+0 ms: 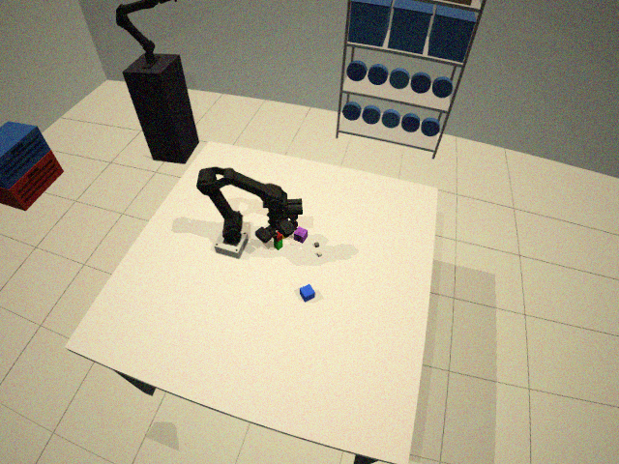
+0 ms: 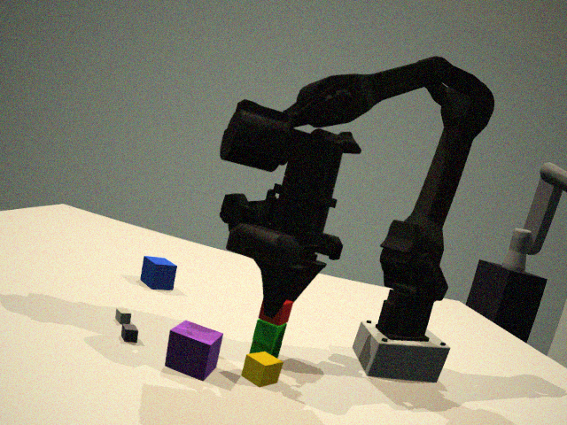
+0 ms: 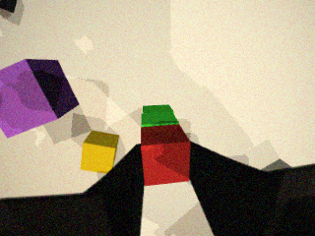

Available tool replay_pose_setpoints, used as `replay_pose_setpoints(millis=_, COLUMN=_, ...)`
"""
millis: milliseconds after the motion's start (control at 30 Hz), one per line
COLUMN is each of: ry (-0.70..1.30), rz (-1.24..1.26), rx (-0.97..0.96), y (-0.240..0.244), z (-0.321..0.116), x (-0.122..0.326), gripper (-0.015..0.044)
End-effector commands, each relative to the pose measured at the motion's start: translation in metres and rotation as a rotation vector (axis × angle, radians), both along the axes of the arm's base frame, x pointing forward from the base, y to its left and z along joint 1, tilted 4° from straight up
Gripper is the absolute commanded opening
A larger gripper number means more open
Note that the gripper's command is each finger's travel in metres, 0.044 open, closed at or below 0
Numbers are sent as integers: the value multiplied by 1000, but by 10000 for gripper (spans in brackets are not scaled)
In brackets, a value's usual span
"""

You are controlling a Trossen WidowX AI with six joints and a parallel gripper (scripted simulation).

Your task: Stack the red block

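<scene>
My gripper (image 2: 275, 305) is clamped on the red block (image 2: 280, 312), its two dark fingers pressing the block's sides and pointing straight down. The red block sits directly over the green tower (image 2: 267, 337); from the side its underside looks to be touching the tower's top, though I cannot tell whether any weight rests there. In the wrist view a strip of the green top shows just beyond the red block's far edge. Above the tower my wrist hangs vertical, the forearm runs roughly level back from it, and the upper link drops steeply from a high elbow to my base (image 2: 400, 356), which stands on the table (image 2: 55, 237) near the tower. A yellow block (image 2: 261, 367) lies just in front of the tower's foot, a purple block (image 2: 193, 348) near it on the side away from my base, two small dark cubes (image 2: 127, 325) beyond that, and a blue block (image 2: 158, 272) well apart.
</scene>
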State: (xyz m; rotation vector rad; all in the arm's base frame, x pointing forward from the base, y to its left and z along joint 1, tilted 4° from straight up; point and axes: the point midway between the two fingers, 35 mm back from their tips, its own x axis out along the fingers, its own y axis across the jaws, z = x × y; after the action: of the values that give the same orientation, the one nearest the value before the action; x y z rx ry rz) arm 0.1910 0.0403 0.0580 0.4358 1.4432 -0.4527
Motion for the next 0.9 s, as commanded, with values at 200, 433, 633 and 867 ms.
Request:
replay_pose_setpoints(millis=200, ry=4, rz=6, rx=-4, y=-1, z=-2, x=-1, gripper=0)
replay_pose_setpoints(millis=433, ry=4, rz=6, rx=-4, y=-1, z=-3, x=-1, gripper=0)
replay_pose_setpoints(millis=633, ry=4, rz=6, rx=-4, y=-1, z=-3, x=-1, gripper=0)
replay_pose_setpoints(millis=867, ry=4, rz=6, rx=-4, y=0, z=1, x=0, gripper=0)
